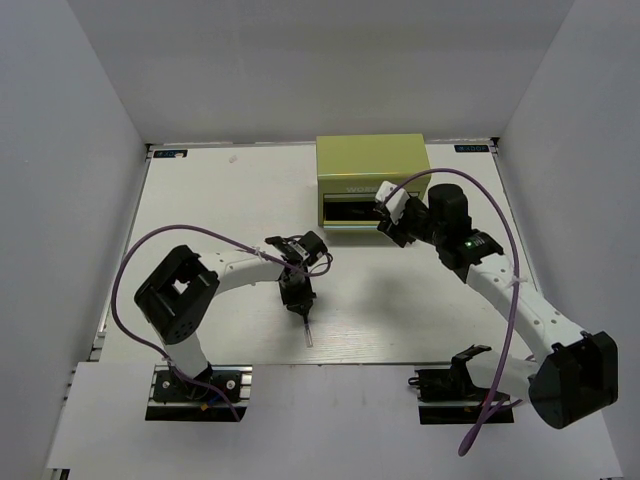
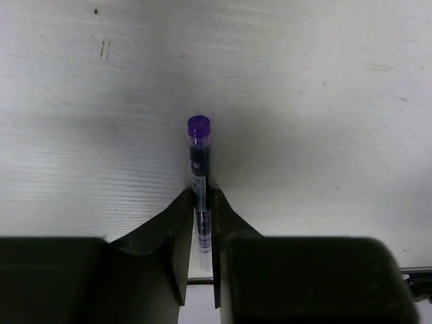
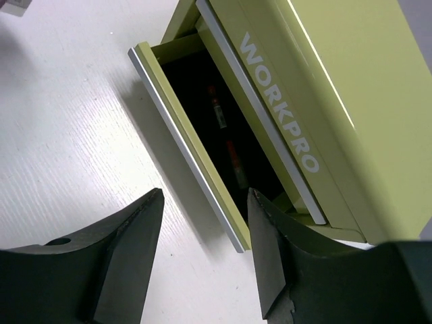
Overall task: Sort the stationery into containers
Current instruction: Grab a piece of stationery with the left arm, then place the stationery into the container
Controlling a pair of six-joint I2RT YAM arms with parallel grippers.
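My left gripper point(image 1: 298, 300) is shut on a thin purple-tipped pen point(image 2: 199, 155) at mid-table. The pen's clear end sticks out towards the arms point(image 1: 308, 333), and its purple cap points away in the left wrist view. The olive yellow-green tool chest point(image 1: 372, 170) stands at the back. Its lower drawer point(image 3: 182, 135) is pulled open and holds red and orange pens point(image 3: 217, 108). My right gripper point(image 1: 392, 222) is open and empty just in front of the drawer's right end. In the right wrist view, one finger sits on each side of the drawer front's corner point(image 3: 204, 194).
White walls close in the table on the left, right and back. The chest's upper drawer point(image 3: 256, 115) with white lettering is shut. Purple cables loop over both arms.
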